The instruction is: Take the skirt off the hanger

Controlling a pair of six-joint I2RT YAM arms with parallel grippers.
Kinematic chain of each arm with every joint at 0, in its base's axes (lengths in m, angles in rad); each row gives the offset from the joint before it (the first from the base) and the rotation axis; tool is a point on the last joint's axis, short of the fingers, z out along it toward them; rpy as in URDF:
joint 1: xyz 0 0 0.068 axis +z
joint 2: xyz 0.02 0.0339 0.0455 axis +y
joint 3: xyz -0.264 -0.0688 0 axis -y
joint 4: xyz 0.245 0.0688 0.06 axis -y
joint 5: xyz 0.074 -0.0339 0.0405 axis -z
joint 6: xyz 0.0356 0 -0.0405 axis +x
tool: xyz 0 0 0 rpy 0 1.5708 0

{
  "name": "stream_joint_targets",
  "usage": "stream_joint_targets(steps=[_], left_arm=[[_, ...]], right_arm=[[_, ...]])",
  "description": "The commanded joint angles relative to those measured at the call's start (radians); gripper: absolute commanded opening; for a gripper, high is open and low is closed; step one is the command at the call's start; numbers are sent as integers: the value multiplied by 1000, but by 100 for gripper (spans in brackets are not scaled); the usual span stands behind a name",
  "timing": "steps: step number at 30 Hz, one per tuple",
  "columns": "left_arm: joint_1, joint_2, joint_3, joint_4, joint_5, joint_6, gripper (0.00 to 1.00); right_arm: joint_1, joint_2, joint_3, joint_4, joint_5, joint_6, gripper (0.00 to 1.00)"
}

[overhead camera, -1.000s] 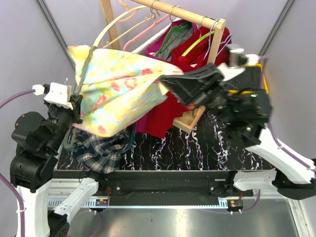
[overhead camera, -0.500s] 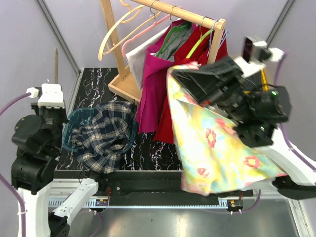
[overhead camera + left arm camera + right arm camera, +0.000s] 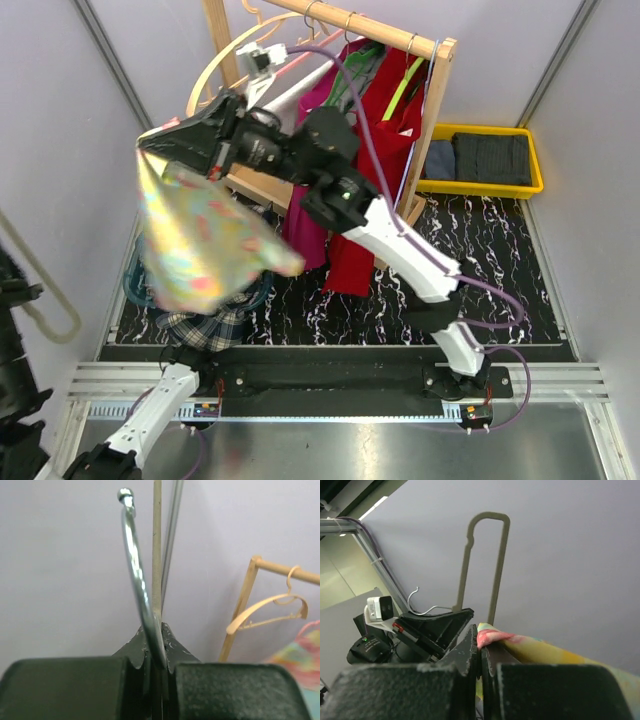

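The floral skirt [image 3: 205, 245], free of its hanger [image 3: 142, 580], has swung from the right side across to the left and now dangles above the plaid garment [image 3: 205, 328] from the clamped right jaws, while the left jaws pinch the bare hanger's hook aside.

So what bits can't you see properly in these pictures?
Left wrist view: the left gripper hides the hanger below its hook.
Top view: the left edge cuts that arm off; the skirt is motion-blurred and covers most of the plaid cloth.
Right wrist view: the right gripper blocks much of the skirt.
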Motion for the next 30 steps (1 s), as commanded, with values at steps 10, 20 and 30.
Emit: stream_joint_targets(steps=[10,20,30], left_arm=[[-40,18,95,-123,235,-72,0],[-118,121,144,-390,535,-101,0],[-135,202,58,-499,696,-35,0]], right_arm=[[20,-10,-344,72,-65,32,0],[-8,-162,-964,58,128,-227,0],[-12,-126,-1149,-61,286,-267,22]])
